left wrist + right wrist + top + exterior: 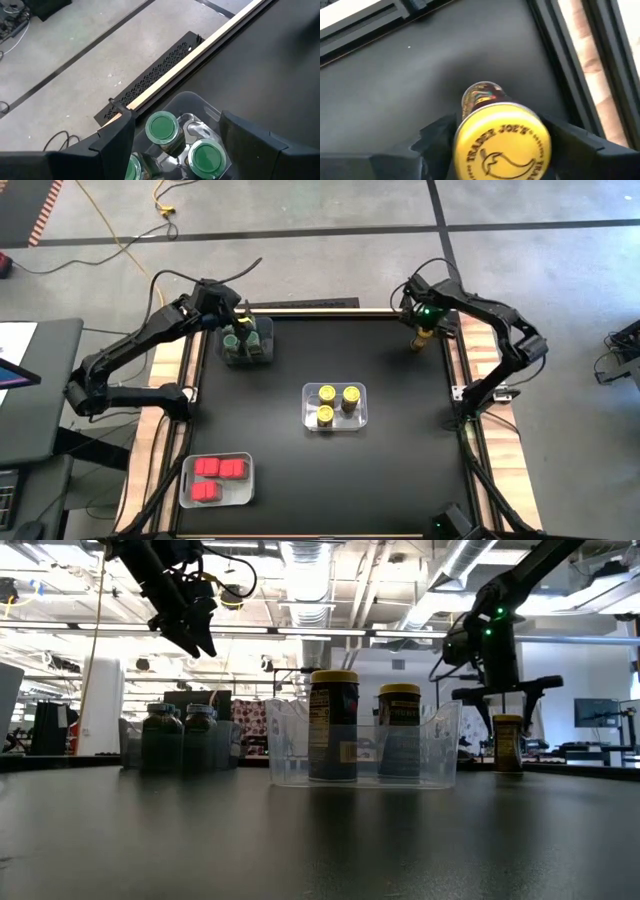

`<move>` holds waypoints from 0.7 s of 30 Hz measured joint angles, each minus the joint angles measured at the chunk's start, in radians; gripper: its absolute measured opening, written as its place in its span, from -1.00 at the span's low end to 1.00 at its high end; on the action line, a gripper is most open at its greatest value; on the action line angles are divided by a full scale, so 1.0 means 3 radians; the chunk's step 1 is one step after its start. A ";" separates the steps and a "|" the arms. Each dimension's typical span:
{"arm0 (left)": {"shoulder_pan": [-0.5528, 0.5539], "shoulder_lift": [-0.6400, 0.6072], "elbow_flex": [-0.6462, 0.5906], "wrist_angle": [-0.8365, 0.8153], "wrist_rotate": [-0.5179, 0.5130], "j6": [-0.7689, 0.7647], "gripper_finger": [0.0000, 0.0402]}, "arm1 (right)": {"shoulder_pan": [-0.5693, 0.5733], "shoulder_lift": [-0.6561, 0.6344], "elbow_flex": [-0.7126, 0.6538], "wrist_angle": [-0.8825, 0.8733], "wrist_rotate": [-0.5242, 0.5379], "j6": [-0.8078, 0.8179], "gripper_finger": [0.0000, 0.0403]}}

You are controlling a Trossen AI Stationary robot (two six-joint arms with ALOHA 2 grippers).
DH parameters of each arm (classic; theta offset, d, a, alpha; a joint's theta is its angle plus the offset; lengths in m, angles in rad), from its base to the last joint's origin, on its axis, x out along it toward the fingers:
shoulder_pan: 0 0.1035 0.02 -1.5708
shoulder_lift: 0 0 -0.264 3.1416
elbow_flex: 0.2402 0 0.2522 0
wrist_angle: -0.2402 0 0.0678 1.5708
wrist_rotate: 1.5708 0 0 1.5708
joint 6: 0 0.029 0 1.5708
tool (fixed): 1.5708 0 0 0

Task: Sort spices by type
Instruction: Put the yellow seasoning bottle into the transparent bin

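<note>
I had the black table (400, 480) under both arms. Three bins sat on it: a clear one (335, 407) near the middle, a second (248, 343) at the far left and a third (217, 479) at the near left.

The middle bin held three yellow-lidded jars (327, 394), all upright, long axes vertical, lids up; from table height two of them (333, 726) showed standing side by side inside the clear walls. The near-left bin held the red-topped jars (219, 469), packed touching one another, red tops facing up. The far-left bin held the green-lidded jars (162, 127), upright as well, lids up, close together.

One more yellow-lidded jar, the lone jar (501, 141), stood apart from all the bins at the far right of the table, just inside the edge rail. It was upright on the tabletop, its long axis vertical and its lid pointing straight up at my right wrist camera.

The right gripper (424, 332) was right over that lone jar, with a finger on either side of the lid. The fingers (437, 135) were spread apart and I saw narrow gaps between them and the jar, so it was not clamped.

The left gripper (240, 320) hung above the far-left bin, clear of the jars. Its fingers (250, 145) were wide apart with nothing between them.
</note>
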 joint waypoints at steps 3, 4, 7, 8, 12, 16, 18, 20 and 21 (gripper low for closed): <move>0.0000 0.0000 -0.0001 0.0001 0.0001 0.0001 0.38 | 0.0001 0.0000 0.0000 -0.0003 0.0000 -0.0001 0.39; 0.0000 0.0000 -0.0001 0.0002 0.0001 0.0001 0.38 | 0.0001 0.0000 0.0000 -0.0004 0.0000 -0.0001 0.37; 0.0000 0.0000 0.0000 0.0003 0.0001 0.0001 0.38 | 0.0000 0.0000 0.0000 -0.0014 0.0000 -0.0001 0.28; 0.0000 0.0000 0.0000 0.0004 0.0001 0.0001 0.38 | 0.0000 0.0000 0.0000 -0.0016 0.0000 -0.0002 0.25; 0.0000 0.0000 0.0000 0.0003 0.0001 -0.0014 0.38 | 0.0001 -0.0001 0.0000 -0.0019 0.0000 -0.0091 0.22; 0.0001 0.0000 0.0000 0.0003 0.0001 -0.0015 0.38 | 0.0048 -0.0004 0.0000 -0.0018 0.0002 -0.0225 0.22; 0.0000 0.0000 0.0000 0.0003 0.0001 -0.0018 0.38 | 0.0076 -0.0037 0.0000 -0.0021 -0.0002 -0.0274 0.22; 0.0000 0.0000 0.0000 0.0003 0.0001 -0.0020 0.38 | 0.0110 -0.0113 0.0000 0.0023 -0.0003 -0.0327 0.22; 0.0000 0.0000 0.0000 0.0003 0.0001 -0.0020 0.38 | 0.0129 -0.0168 0.0000 0.0038 -0.0004 -0.0370 0.22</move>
